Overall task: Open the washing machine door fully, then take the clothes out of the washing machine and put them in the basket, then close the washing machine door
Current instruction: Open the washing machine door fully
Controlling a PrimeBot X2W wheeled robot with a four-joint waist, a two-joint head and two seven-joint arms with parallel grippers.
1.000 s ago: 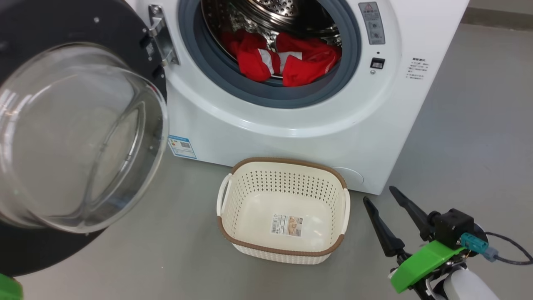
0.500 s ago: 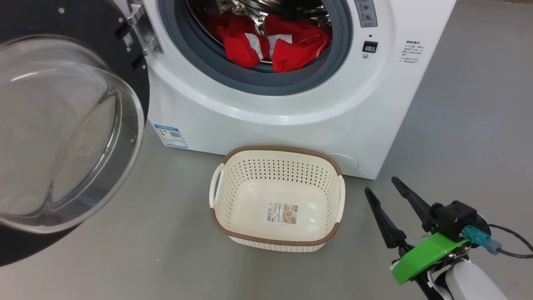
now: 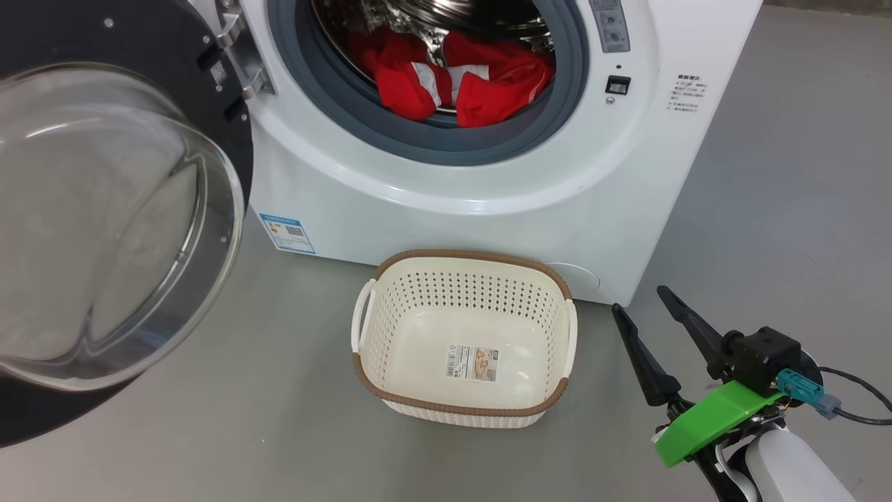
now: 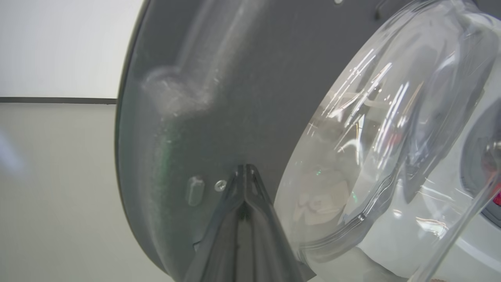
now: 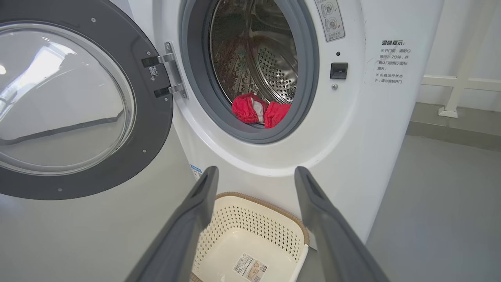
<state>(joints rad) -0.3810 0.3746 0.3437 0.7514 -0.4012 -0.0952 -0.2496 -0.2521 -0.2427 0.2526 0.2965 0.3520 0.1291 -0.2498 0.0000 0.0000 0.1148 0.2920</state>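
Note:
The washing machine [image 3: 488, 216] stands with its door [image 3: 111, 209] swung out to the left, the glass bowl facing me. Red clothes [image 3: 481, 87] with white panels lie at the front of the steel drum. An empty cream basket [image 3: 460, 289] sits on the floor right before the machine. My right gripper [image 3: 639, 298] is open, low and to the right of the basket. In the right wrist view its fingers [image 5: 256, 172] frame the basket [image 5: 254, 231], with the clothes [image 5: 258, 111] beyond. My left gripper [image 4: 245, 167] is shut, its tip at the door's dark inner rim [image 4: 195, 98].
Grey floor spreads around the machine, with room to the right of the basket. A white rail [image 5: 462, 82] stands against the wall behind the machine's right side. A blue label [image 3: 287, 233] marks the machine's base.
The head camera has shifted, so the whole picture has slid left and up. The door has swung a little further open. My right gripper stays open.

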